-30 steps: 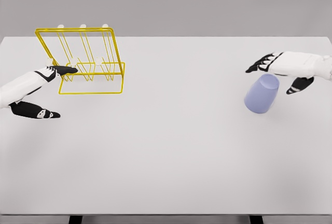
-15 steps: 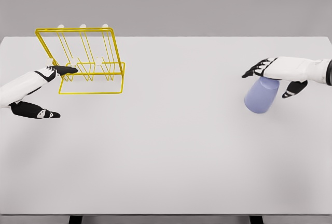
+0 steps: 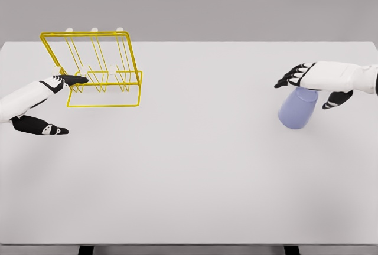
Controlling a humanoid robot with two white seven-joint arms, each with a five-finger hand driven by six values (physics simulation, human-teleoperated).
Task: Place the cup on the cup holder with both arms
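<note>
Right robot hand (image 3: 313,81) shifted over lavender cup (image 3: 297,109), yellow holder (image 3: 97,69) empty

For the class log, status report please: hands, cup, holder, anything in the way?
Right hand open over the cup, no grasp. Left hand open, fingertip at the yellow holder. Table between them bare.

A white table (image 3: 195,178) fills the view; behind it a plain grey backdrop, perhaps a wall.
</note>
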